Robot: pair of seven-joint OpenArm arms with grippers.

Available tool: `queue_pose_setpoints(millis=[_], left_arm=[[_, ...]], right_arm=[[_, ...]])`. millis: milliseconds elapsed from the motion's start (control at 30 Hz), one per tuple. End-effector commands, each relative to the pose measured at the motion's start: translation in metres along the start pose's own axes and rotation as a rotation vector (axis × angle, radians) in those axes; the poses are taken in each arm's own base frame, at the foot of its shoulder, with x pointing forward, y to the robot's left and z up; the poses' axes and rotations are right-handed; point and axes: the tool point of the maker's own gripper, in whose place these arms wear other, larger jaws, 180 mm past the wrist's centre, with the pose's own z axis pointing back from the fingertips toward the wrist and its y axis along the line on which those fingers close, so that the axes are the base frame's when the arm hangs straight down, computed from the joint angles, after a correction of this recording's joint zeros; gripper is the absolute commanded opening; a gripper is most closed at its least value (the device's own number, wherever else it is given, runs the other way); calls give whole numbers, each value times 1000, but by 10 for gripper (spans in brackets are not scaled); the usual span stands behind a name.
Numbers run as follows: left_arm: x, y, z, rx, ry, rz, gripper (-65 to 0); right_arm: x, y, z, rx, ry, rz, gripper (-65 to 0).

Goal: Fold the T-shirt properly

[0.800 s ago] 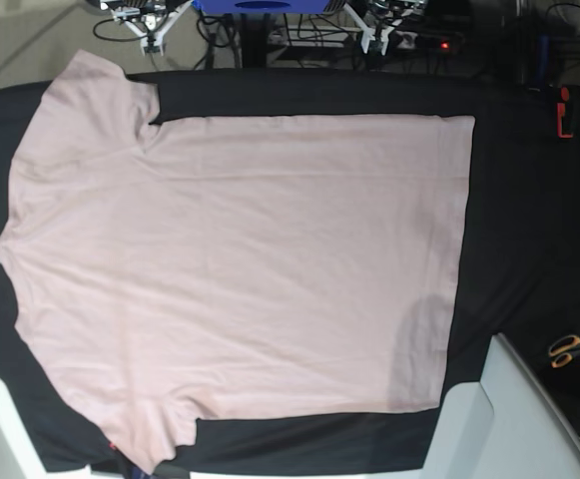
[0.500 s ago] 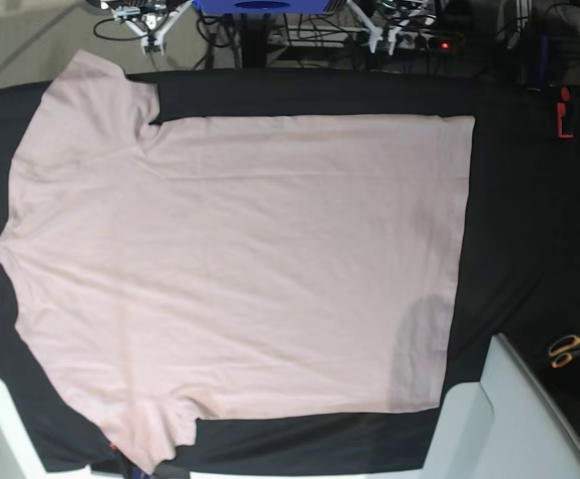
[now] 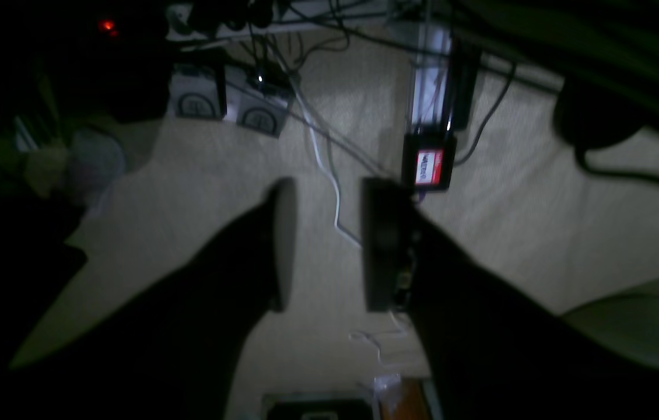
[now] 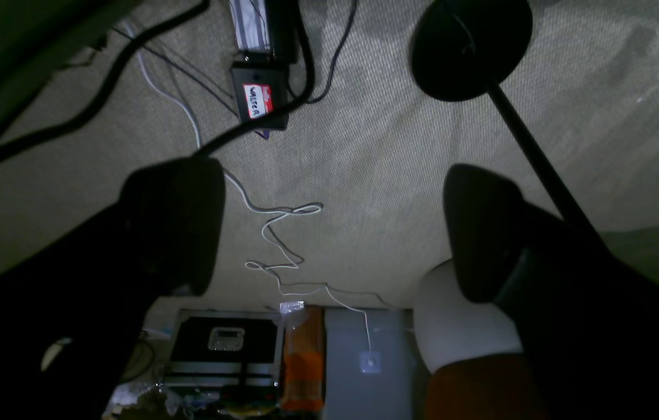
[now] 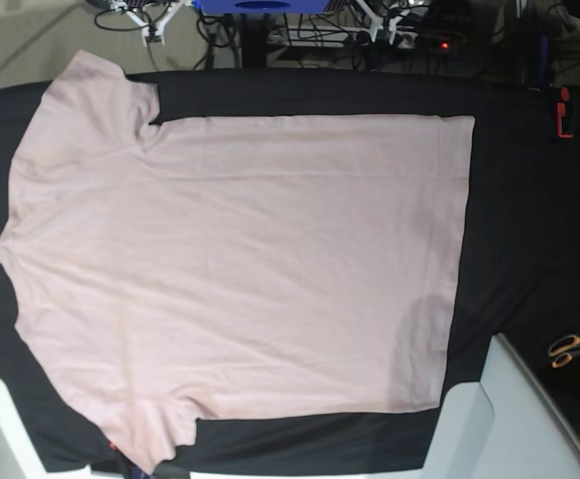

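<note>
T-shirt [image 5: 240,269] lies flat, unfolded, on the tablecloth [image 5: 529,220]. Left gripper [image 3: 323,245] slightly parted, right gripper [image 4: 329,227] spread wide; both empty, off the shirt. Suggest pinching hem corners evenly.

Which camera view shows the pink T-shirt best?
The base view: the T-shirt lies spread flat on the black tablecloth, with both sleeves and the hem visible. Neither wrist view shows it; both show only carpet floor and cables between their fingers.
</note>
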Motion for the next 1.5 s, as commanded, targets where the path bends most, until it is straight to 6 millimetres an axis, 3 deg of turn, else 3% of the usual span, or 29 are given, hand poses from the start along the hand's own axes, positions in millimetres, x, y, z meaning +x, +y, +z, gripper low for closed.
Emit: queue_pose_setpoints(millis=[0,67,100,167,200,300,667,800,967,1200,1367,1467], left_arm=[[-7,0,1,-3,14,-6,-495],[-7,2,1,0,14,-7,-619],[-7,2,1,2,14,-3,-650],[-2,5,0,8,5,13,-650],[-1,5,0,9,3,16,-650],[0,2,0,4,1,17,-650],[-5,-5,0,-8,7,-1,-650],[-18,-4,6,-8,-17,-9,-650],[-30,7,27,6,-162,-37,-650],[-35,32,65,36,-287,-84,-650],[-19,26,101,21,-410,-114,-650],[3,40,132,65,-509,-100,-650]], right_arm=[[-3,-1,0,2,4,0,-143],[-3,-1,0,2,4,0,-266],[-3,-1,0,2,4,0,-357],[-3,-1,0,3,4,-1,-590],[-3,-1,0,3,4,-1,-650],[2,1,0,6,-4,-6,-594],[-2,1,0,6,3,-3,-650],[-27,0,0,4,35,-3,-650],[-53,-5,8,-10,-6,-3,-650],[-64,-32,44,-65,-24,-24,-650],[-45,-68,85,-142,-109,-102,-650],[-28,-90,118,-191,-163,-131,-650]])
